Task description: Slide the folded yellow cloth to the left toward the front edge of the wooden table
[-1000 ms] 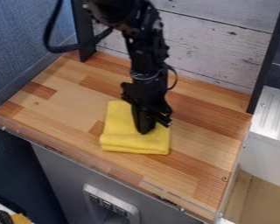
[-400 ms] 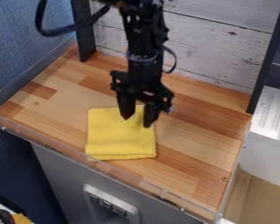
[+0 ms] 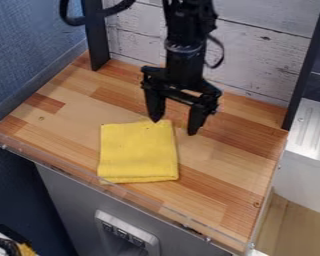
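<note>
Folded yellow cloth lies flat below a spread pincer

At the left, a black cable hangs in a slack loop, probably to give the arm free length to move. Beside it a dark post stands upright at the back of the wooden table. A clear lip runs along the table's front edge, likely there to stop things sliding off.

The yellow cloth lies left of the table's middle, towards the front. It is folded into a neat, squarish pad, its layers showing along the front edge; the fold seems to keep it compact and flat. Nothing props or pins it, so it rests by its own weight.

Just behind and to the right is the pincer, its two fingers spread wide, pinching nothing. The left-hand fingertip in the view overlaps the cloth's back edge; whether they touch, I cannot tell. The other points down beyond the cloth's back right corner. The black arm comes in from the top, its lower part nearly upright, so that the fingers aim down at the table. Farther right is a ribbed white surface, well apart from the cloth.
</note>
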Motion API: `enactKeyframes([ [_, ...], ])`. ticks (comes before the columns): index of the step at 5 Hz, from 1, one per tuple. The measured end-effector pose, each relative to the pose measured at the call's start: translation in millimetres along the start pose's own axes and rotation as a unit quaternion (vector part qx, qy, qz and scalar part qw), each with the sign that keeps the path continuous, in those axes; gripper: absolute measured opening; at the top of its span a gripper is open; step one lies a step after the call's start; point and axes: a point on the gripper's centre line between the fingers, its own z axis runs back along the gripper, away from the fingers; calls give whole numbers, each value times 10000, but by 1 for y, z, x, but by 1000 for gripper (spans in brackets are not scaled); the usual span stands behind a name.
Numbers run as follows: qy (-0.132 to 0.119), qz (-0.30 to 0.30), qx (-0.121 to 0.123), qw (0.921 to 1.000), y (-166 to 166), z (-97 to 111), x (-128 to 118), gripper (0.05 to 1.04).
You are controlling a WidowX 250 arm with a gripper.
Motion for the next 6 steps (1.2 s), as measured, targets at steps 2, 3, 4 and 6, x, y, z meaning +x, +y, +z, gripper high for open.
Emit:
enactKeyframes([
  [2, -127, 156, -20, 9998, -15, 21, 7, 998],
  [3, -189, 201, -83, 9996, -20, 33, 14, 998],
  [4, -290, 177, -144, 9993, -22, 45, 23, 998],
  [6, -224, 161, -179, 9995, -23, 52, 27, 994],
])
